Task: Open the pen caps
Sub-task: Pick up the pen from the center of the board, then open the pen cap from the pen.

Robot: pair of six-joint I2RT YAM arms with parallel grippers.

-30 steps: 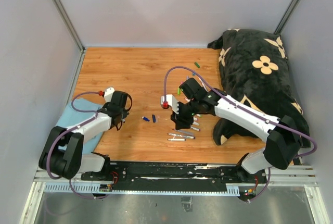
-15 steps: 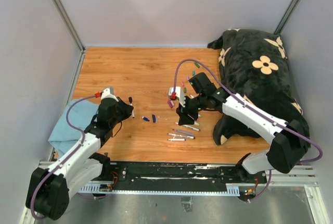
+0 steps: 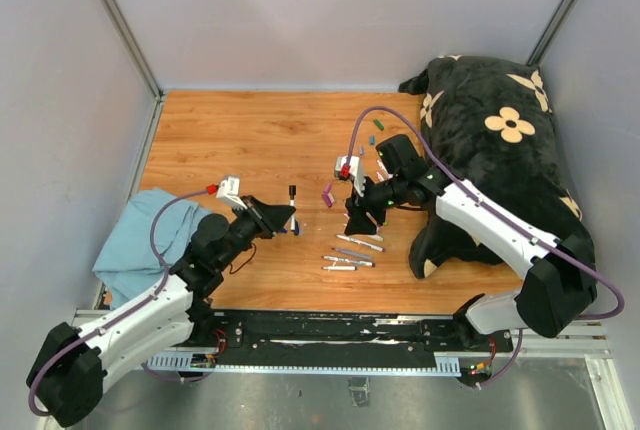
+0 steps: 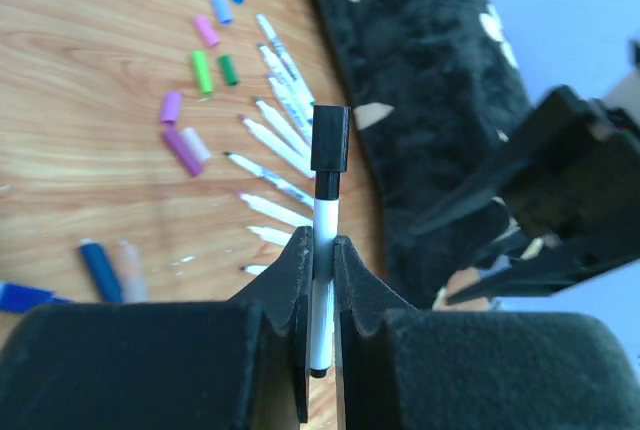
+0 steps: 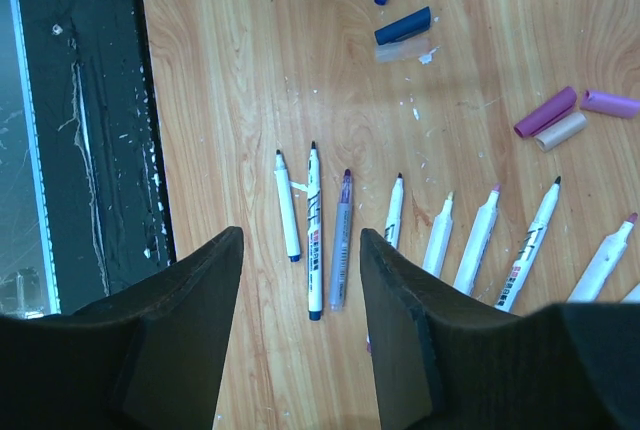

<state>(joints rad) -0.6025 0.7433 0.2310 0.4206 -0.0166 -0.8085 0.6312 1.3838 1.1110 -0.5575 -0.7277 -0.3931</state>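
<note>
Black cap: still on its white pen, which is held upright well left of the black flowered cushion.
Left pincer: mine, clamped on that pen's barrel below the cap.
Loose caps: scattered on the wooden table, left of the cushion. In the left wrist view I count two purple, three green, one pink, one pale blue, three blue and two whitish or clear.
Uncapped pens: a fanned row on the wood by the cushion's near corner. At least eight show in the right wrist view, one grey and the others white.
Right pincer: mine, fingers apart and holding nothing, hanging over the pen row left of the cushion.
Top view only: a blue cloth, well to the left of the cushion at the table's near left corner.
Left wrist view only: the capped pen seen close, between my fingers.
</note>
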